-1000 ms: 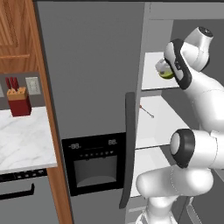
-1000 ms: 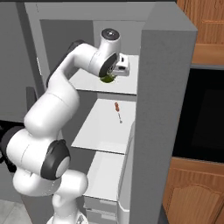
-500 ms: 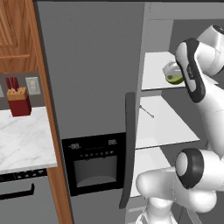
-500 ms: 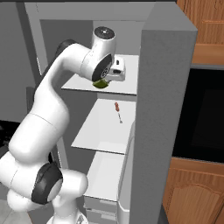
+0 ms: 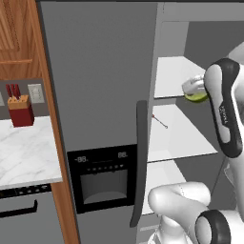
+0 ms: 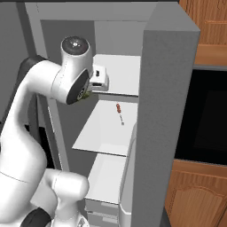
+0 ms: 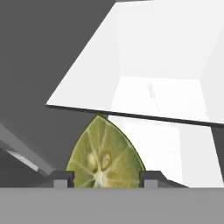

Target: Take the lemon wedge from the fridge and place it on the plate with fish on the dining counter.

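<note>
The lemon wedge (image 7: 105, 148), yellow-green with its cut face toward the hand camera, sits between my gripper's (image 7: 107, 177) two dark fingertips (image 7: 63, 177). My gripper (image 5: 193, 88) is shut on the wedge (image 5: 196, 97) at the front edge of the fridge's upper white shelf (image 5: 174, 76). From the right side the gripper (image 6: 96, 80) hangs in the open fridge (image 6: 166, 111) compartment, with a sliver of the wedge (image 6: 87, 94) under the wrist. The plate with fish and the dining counter are out of view.
The fridge's closed grey door (image 5: 100, 95) has a long dark handle (image 5: 139, 157) and a black dispenser panel (image 5: 102, 178). A small red item (image 5: 159, 121) lies on the middle shelf (image 6: 106, 128). A marble wall counter (image 5: 26, 147) with a knife block (image 5: 20, 107) is on the left.
The hand has drawn back and slightly down from the upper shelf toward the fridge opening, carrying the lemon wedge with it. The elbow has swung lower.
</note>
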